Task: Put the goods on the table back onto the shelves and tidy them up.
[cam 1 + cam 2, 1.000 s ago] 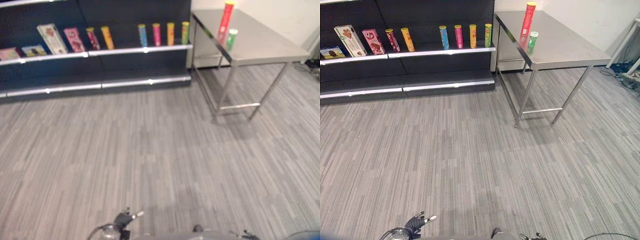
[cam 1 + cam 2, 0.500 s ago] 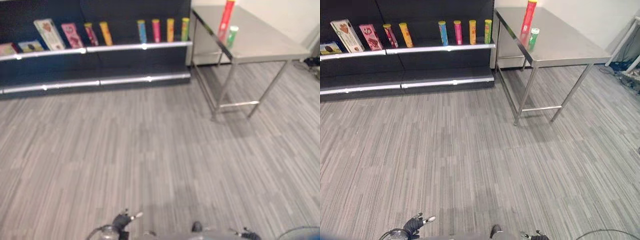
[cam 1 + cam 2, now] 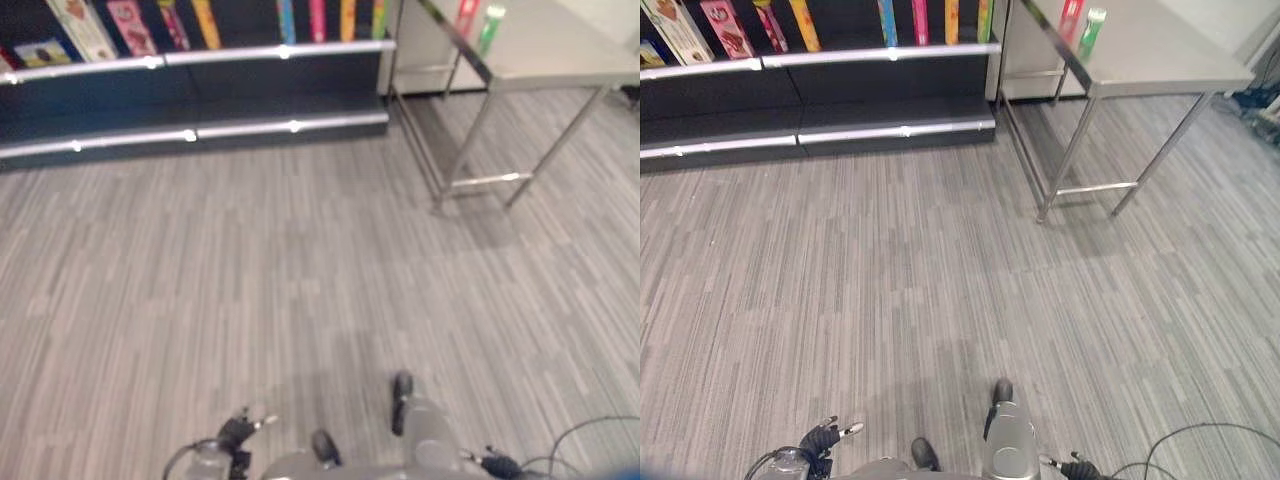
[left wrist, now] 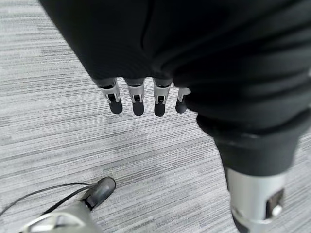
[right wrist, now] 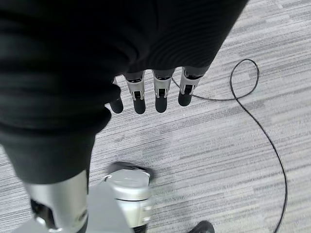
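Observation:
A tall red can [image 3: 1072, 15] and a shorter green can [image 3: 1092, 30] stand near the left edge of the steel table [image 3: 1150, 62] at the far right. The dark shelves [image 3: 880, 52] run along the far left and carry several upright tubes [image 3: 887, 18] and boxes [image 3: 725, 25]. My left hand [image 4: 137, 100] hangs low by my side, fingers straight down over the floor and holding nothing; it also shows as the left hand [image 3: 825, 437] at the bottom edge. My right hand [image 5: 160, 96] hangs the same way, empty, fingers straight.
Grey striped carpet lies between me and the shelves. The table's steel legs and crossbar [image 3: 1095, 187] stand at the right, beside the shelf's end. A lower shelf board [image 3: 890, 112] sits just above the floor.
The whole picture has shifted: shelves and table now sit higher and nearer, cut off at the top edge, so the camera has moved. Cans and shelf goods keep their places.

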Available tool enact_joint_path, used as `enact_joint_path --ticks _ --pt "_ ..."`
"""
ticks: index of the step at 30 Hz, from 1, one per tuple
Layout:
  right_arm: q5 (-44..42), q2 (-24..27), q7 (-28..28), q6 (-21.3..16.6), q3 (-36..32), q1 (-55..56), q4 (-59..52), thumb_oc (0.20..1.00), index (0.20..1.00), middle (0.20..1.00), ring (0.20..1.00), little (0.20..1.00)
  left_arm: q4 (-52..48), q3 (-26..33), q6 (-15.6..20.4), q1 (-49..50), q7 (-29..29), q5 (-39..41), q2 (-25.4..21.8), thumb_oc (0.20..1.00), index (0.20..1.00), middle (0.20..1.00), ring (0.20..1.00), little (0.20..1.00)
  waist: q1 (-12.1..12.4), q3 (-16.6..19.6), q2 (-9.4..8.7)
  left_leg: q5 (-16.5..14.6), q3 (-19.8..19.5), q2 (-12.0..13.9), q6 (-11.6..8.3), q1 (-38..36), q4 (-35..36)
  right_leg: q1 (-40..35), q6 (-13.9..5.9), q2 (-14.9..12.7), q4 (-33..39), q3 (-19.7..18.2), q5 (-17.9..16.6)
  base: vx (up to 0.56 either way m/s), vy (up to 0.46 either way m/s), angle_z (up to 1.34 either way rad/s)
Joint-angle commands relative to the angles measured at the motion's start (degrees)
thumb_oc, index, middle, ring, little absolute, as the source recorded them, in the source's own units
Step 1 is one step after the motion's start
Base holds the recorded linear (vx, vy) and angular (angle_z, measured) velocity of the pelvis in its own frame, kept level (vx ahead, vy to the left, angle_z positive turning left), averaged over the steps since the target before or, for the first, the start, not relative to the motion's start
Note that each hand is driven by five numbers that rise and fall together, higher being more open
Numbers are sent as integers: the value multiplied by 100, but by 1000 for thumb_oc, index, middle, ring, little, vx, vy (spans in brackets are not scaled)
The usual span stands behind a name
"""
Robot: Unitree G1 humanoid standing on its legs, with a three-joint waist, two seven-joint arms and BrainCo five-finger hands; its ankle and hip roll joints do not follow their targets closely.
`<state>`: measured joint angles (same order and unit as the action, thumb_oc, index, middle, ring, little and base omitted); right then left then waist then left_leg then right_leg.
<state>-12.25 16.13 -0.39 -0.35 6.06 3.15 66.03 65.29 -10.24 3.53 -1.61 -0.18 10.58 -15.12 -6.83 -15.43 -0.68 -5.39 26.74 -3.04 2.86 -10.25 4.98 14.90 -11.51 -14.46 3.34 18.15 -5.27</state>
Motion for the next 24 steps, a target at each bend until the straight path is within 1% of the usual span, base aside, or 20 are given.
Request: enact_joint_path --ticks 1,5,6,7,8,9,10,11,12,14,15,16,17,18,19,20,21,22,23,24 --pt "138 186 30 1 -1 -81 39 1000 1000 1000 1000 1000 -290 -107 171 -214 -2 196 26 1000 1000 1000 1000 1000 -183 -44 118 -460 -292 274 -752 -695 -98 -111 -289 -203 88 424 -227 464 -161 49" --pt "140 191 31 1 -5 -74 39 1000 1000 1000 1000 1000 -294 -113 169 -208 -2 195 31 1000 1000 1000 1000 1000 -205 -58 149 -484 -321 309 -757 -718 -102 -155 -294 -185 86 461 -200 70 -26 43" --pt "140 191 31 1 -5 -74 39 1000 1000 1000 1000 1000 -294 -113 169 -208 -2 195 31 1000 1000 1000 1000 1000 -205 -58 149 -484 -321 309 -757 -718 -102 -155 -294 -185 86 461 -200 679 -460 24" --pt "100 320 92 -50 -96 110 12 1000 1000 1000 1000 1000 -342 -262 187 -257 -61 64 90 1000 1000 1000 1000 1000 -433 39 128 -475 -544 414 -988 -813 -835 -363 -147 -82 37 356 -457 938 -662 25" --pt "-37 449 49 -85 -134 91 -65 1000 1000 1000 1000 1000 -418 -340 195 -272 -72 120 130 1000 1000 1000 1000 1000 -491 35 255 34 -629 719 -1260 -540 -1737 -564 63 167 25 325 -301 1079 -791 58" --pt "-142 538 46 -117 -168 73 -148 1000 1000 1000 1000 1000 -479 -401 199 -299 -89 113 134 1000 1000 1000 1000 1000 -526 20 304 396 -729 900 -1429 -223 -2555 -725 214 335 50 324 -153 541 -461 101" --pt "-210 609 25 -143 -166 43 -247 1000 1000 1000 1000 1000 -527 -455 196 -326 -105 118 119 1000 1000 1000 1000 1000 -514 -5 297 788 -791 1037 -1530 29 -3246 -882 374 462 67 280 34 283 -262 117" --pt "-210 610 25 -143 -166 43 -248 1000 1000 1000 1000 1000 -527 -456 196 -327 -105 118 120 1000 1000 1000 1000 1000 -520 -3 307 778 -801 1052 -1536 44 -3267 -881 378 473 67 290 38 378 -355 87" --pt "-243 695 -38 -148 -133 -19 -385 1000 1000 1000 1000 1000 -554 -471 170 -367 -73 135 60 1000 1000 1000 1000 1000 -426 -74 190 1217 -971 1124 -1605 505 -4317 -1223 612 633 144 174 305 356 -313 6" --pt "-280 740 -80 -144 -114 -67 -485 1000 1000 1000 1000 1000 -548 -476 155 -380 -24 139 52 1000 1000 1000 1000 1000 -324 -123 102 1008 -1091 1023 -1471 871 -4638 -1440 703 736 166 2 452 383 -277 -65" --pt "-298 741 -80 -151 -73 -96 -520 1000 1000 1000 1000 1000 -536 -461 163 -367 -4 161 55 1000 1000 1000 1000 1000 -236 -133 73 858 -1144 942 -1407 1079 -4585 -1540 721 832 166 -136 526 463 -174 -57" --pt "-301 700 -66 -156 -17 -108 -538 1000 1000 1000 1000 1000 -481 -424 172 -304 7 182 65 1000 1000 1000 1000 1000 -114 -106 39 784 -1050 1127 -1262 1392 -4132 -1758 724 951 166 -336 693 379 -118 -79" --pt "-301 698 -66 -156 -17 -108 -539 1000 1000 1000 1000 1000 -481 -424 172 -304 6 182 63 1000 1000 1000 1000 1000 -108 -97 26 799 -1039 1112 -1257 1391 -4112 -1747 722 937 166 -343 689 482 -59 -94" --pt "-239 672 -74 -153 33 -107 -518 1000 1000 1000 1000 1000 -461 -408 172 -243 27 157 59 1000 1000 1000 1000 1000 37 -95 20 712 -1089 1264 -1116 1601 -3179 -1944 677 1028 166 -529 807 349 40 -88" --pt "-216 654 -71 -157 56 -87 -501 1000 1000 1000 1000 1000 -434 -390 178 -211 32 142 51 1000 1000 1000 1000 1000 92 -67 24 777 -1086 1346 -1087 1556 -2372 -2025 650 1083 166 -615 877 504 69 -45" --pt "-187 630 -70 -174 65 -47 -483 1000 1000 1000 1000 1000 -407 -372 193 -180 41 107 59 1000 1000 1000 1000 1000 128 -63 77 1018 -1055 1473 -1175 1613 -1653 -2152 622 1155 166 -643 985 411 85 -51" --pt "-150 617 -70 -175 78 -19 -484 1000 1000 1000 1000 1000 -419 -364 186 -163 33 114 56 1000 1000 1000 1000 1000 173 -26 116 1263 -1036 1540 -1218 1586 -1090 -2247 638 1205 166 -680 1046 432 80 -59" --pt "-125 605 -76 -185 91 -8 -459 1000 1000 1000 1000 1000 -422 -352 188 -153 42 125 41 1000 1000 1000 1000 1000 215 -14 170 1483 -1090 1596 -1261 1619 -680 -2320 646 1284 166 -718 1093 281 50 -70" --pt "-124 605 -76 -186 92 -6 -459 1000 1000 1000 1000 1000 -423 -353 188 -150 42 126 40 1000 1000 1000 1000 1000 216 -29 160 1507 -1080 1581 -1263 1570 -629 -2343 643 1275 166 -720 1101 606 93 -78" --pt "-45 564 -72 -207 131 -6 -329 1000 1000 1000 1000 1000 -438 -330 206 -155 54 183 37 1000 1000 1000 1000 1000 327 -35 142 1731 -1077 1765 -1415 1949 2 -2687 696 1373 166 -892 1366 467 74 -66"
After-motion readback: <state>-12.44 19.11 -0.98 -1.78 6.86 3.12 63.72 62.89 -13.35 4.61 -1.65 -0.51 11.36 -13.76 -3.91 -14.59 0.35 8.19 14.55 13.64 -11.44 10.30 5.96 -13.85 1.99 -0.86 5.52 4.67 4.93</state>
